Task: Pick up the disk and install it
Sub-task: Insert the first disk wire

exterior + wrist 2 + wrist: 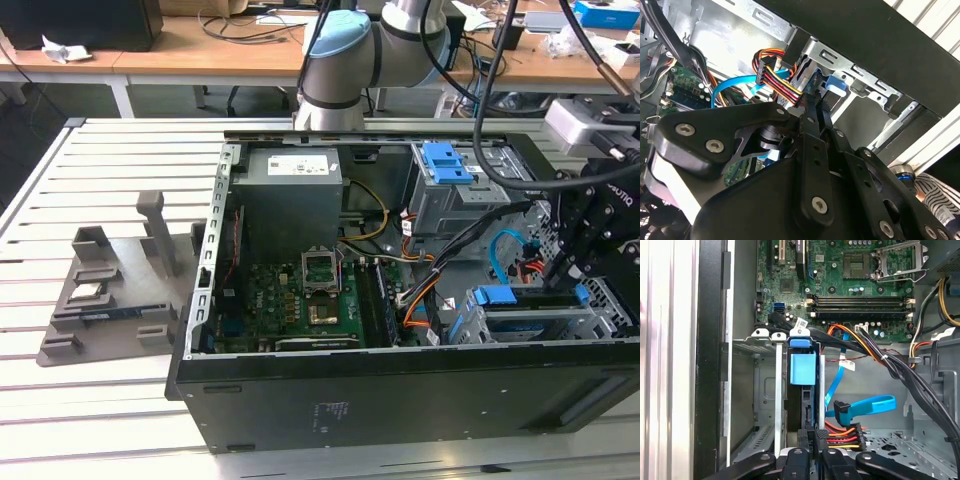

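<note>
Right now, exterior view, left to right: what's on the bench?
grey plastic stand → power supply → motherboard → upper drive cage with blue tab → disk in the lower cage → gripper.

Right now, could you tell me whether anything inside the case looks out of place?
Nothing looks damaged. The blue data cable hangs loose beside the drive cage, its end apparently plugged into nothing.
</note>
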